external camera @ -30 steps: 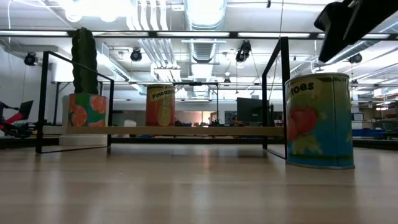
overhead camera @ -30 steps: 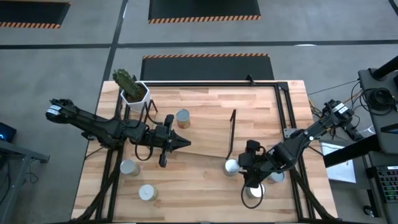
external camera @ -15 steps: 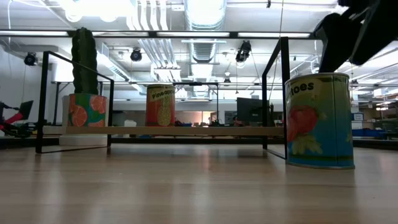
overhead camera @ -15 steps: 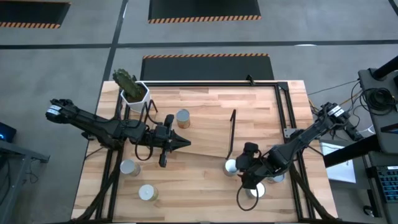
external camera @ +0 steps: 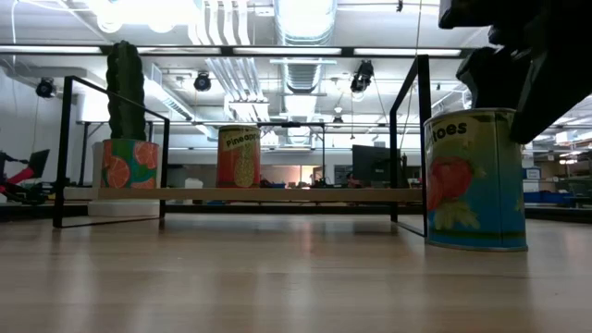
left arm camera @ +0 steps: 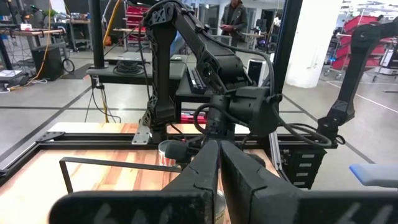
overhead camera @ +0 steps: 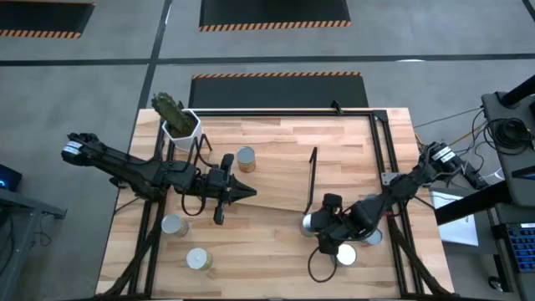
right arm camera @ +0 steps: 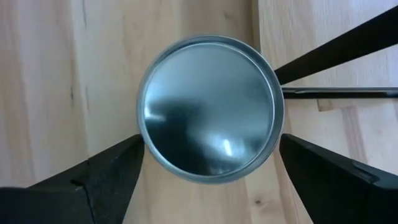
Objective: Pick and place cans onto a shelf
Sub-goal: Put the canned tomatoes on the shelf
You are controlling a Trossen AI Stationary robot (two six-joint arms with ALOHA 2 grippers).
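A: Where's the can (right arm camera: 210, 109)?
B: Near the worktop's front right, by the shelf's (external camera: 268, 194) wire end. The right end effector (right arm camera: 208, 165) straddles it, fingers wide.
A: Handling?
B: Probably rigid, smooth, slippery; grip mid-wall. Label ends "toes"; another reads "Pineapple". The left end effector (left arm camera: 219, 180) is closed, mid-worktop.

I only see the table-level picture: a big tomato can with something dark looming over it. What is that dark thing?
Observer: That is the right tool, hanging straight above the can.
Visitor: Is it gripping the can?
Observer: No. Its fingers stand open, one on each side of the can's shiny top.
Visitor: And the other arm?
Observer: The left tool is shut and empty, over the middle of the table, well away from that can.
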